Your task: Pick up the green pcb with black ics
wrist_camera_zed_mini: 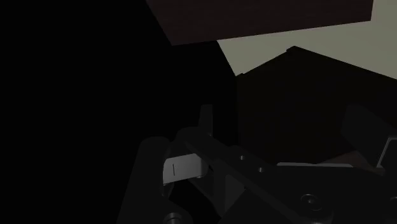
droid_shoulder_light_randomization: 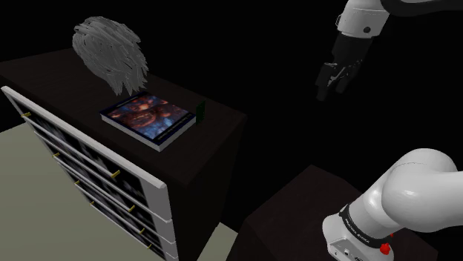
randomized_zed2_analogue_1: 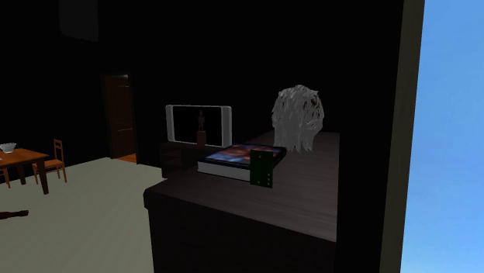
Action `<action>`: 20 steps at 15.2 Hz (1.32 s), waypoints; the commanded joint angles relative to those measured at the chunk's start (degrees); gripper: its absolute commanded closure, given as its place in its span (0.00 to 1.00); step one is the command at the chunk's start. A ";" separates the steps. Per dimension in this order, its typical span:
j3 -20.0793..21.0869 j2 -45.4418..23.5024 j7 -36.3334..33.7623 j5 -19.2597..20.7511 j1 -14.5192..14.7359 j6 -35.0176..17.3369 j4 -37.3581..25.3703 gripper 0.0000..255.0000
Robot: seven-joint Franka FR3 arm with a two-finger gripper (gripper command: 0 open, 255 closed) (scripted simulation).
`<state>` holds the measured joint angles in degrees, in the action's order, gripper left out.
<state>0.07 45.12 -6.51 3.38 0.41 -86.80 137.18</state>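
While the black gripper [droid_shoulder_light_randomization: 332,92] hangs in the air at the shoulder view's upper right, its fingers appearing to stand apart with nothing between them, the green pcb [droid_shoulder_light_randomization: 201,111] sits well apart from it on top of a dark chest of drawers [droid_shoulder_light_randomization: 215,144] with white drawer fronts. The board stands upright on one edge, against or just beside the end of a thick book [droid_shoulder_light_randomization: 148,119] with a colourful cover, near the edge of the top on the shoulder view's right. A shaggy grey object [droid_shoulder_light_randomization: 111,55] rises beyond the book. The likeliest trouble is that the board is thin and balanced on edge, so a finger brushing it before both are in place could tip it flat or push it off the nearby edge. The book guards one side, so a finger coming down there might land on the cover rather than slide beside the board. A grip turned the wrong way would close on air or on the book. The dim light and dark top would also make height hard to judge. The shoulder view shows the board edge-on as a narrow green sliver, together with the wide gap to the gripper and the arm's dark stand [droid_shoulder_light_randomization: 289,219]. The second exterior view turns the green pcb's [randomized_zed2_analogue_1: 264,167] broad face to the viewer, green with dark patches, standing at the book's [randomized_zed2_analogue_1: 233,155] end, with the shaggy grey object [randomized_zed2_analogue_1: 299,116] behind. The wrist view looks past the hand toward a dark box and pale floor [wrist_camera_zed_mini: 286,38].
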 commanded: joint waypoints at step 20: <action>16.49 -33.04 -42.72 -11.72 -2.87 -22.12 -12.40 0.00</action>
<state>15.94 14.52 -46.80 -8.36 -2.27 -107.74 126.22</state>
